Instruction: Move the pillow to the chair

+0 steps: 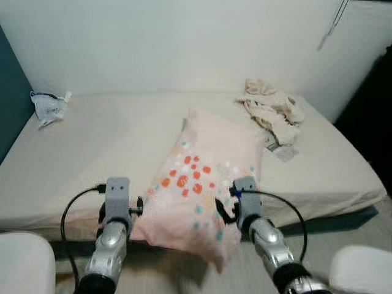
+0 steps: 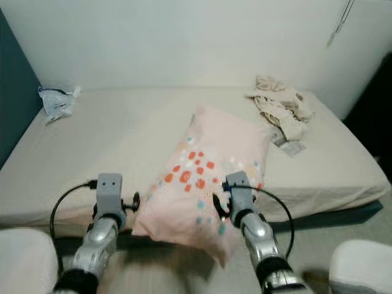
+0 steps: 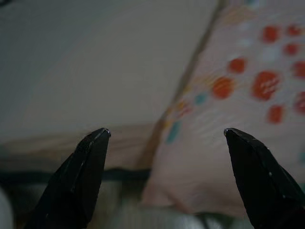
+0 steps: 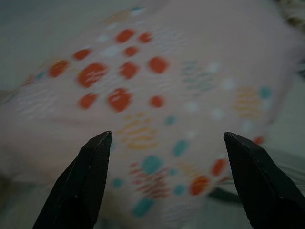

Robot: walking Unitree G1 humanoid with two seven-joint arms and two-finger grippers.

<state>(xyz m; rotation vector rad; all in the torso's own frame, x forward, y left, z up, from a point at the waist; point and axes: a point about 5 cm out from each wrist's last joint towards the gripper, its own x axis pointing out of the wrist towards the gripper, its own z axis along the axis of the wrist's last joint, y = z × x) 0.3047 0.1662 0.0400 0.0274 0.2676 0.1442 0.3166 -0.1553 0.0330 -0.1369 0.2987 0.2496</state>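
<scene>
You see the pillow (image 1: 202,184) overhanging the bed's (image 1: 92,153) front edge; your left gripper (image 3: 164,133) and right gripper (image 4: 164,136) both gape wide beside it, holding nothing

left hand (image 3: 164,131): fingers spread | right hand (image 4: 167,136): fingers spread | both arms forward

bed (image 1: 110,153) with beige sheet, standing against a white wall. pillow (image 1: 205,184), pink with orange and teal marks, is lying on the near half, its lower corner overhanging the front edge. crumpled cloths (image 1: 272,110) are lying at far right; bag (image 1: 48,105) at far left.
</scene>
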